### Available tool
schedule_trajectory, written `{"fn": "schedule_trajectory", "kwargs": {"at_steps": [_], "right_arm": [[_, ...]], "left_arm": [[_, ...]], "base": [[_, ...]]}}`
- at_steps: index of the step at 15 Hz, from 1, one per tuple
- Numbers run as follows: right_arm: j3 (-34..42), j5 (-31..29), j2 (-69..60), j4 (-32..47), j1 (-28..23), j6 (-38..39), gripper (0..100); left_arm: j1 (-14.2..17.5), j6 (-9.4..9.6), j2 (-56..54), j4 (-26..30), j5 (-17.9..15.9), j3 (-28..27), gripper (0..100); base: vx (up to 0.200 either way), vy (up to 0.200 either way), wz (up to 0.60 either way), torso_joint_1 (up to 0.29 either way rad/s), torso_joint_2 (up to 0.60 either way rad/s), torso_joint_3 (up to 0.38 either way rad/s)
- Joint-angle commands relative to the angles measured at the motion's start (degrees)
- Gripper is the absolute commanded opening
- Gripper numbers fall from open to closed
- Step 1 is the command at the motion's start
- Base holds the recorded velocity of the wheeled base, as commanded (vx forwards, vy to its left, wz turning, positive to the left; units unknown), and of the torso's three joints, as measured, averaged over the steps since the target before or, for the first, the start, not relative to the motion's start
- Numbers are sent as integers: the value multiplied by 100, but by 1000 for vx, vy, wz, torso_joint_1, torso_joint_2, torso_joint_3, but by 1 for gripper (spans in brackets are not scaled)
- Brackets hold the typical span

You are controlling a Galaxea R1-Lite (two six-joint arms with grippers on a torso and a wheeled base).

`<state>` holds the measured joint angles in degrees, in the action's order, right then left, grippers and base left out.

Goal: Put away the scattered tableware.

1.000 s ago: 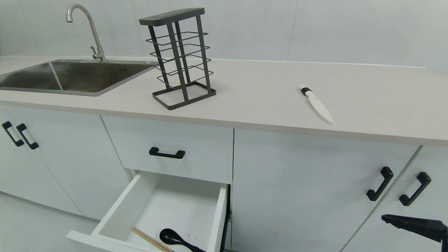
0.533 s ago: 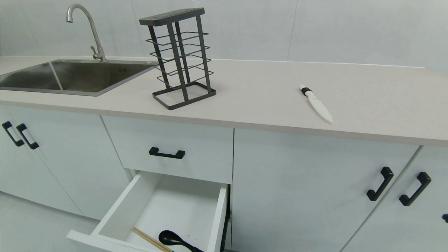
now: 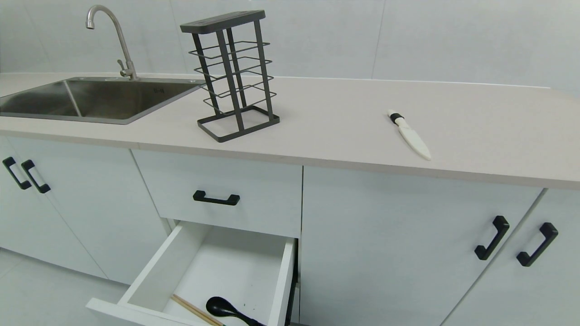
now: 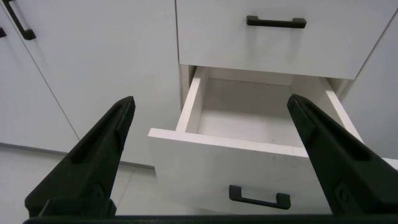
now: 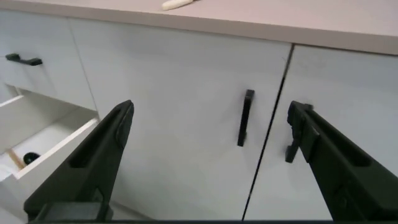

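Observation:
A white knife (image 3: 409,134) with a black band on its handle lies on the counter's right part; its tip (image 5: 179,4) peeks over the counter edge in the right wrist view. The lower drawer (image 3: 281,271) stands pulled out, holding a black spoon (image 3: 226,309) and wooden chopsticks (image 3: 195,310). My left gripper (image 4: 211,152) is open, low in front of that drawer (image 4: 217,155). My right gripper (image 5: 208,155) is open too, facing the cabinet doors (image 5: 186,124) below the counter, with nothing between its fingers.
A dark wire rack (image 3: 235,74) stands on the counter (image 3: 335,117) beside the steel sink (image 3: 97,97) and faucet (image 3: 111,36). A closed drawer with a black handle (image 3: 216,198) sits above the open one. Cabinet doors carry black handles (image 3: 491,237).
My right gripper's dark finger, seen at the head view's lower right corner a second ago, has dropped out of that view. Nothing on the counter or in the drawer has moved.

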<state>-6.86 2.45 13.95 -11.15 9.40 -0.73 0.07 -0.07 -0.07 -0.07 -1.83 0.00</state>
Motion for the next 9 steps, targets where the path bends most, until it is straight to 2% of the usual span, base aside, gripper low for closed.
{"fn": "schedule_trajectory", "kwargs": {"at_steps": [1,3,6,9], "right_arm": [[229,1,-604,-1,-571,126,100],[344,10,-902,-1,-826,152,100],[686,-25,-1395,52,-949,258,100],[686,-34,-1395,729,-949,187,100]], "left_arm": [[1,-1,7,-1,-2,0,100],[-7,-1,7,-1,-2,0,100],[1,-1,7,-1,-2,0,100],[1,16,7,-1,-2,0,100]], "base": [[0,0,0,0,0,0],[0,0,0,0,0,0],[0,0,0,0,0,0],[0,0,0,0,0,0]]}}
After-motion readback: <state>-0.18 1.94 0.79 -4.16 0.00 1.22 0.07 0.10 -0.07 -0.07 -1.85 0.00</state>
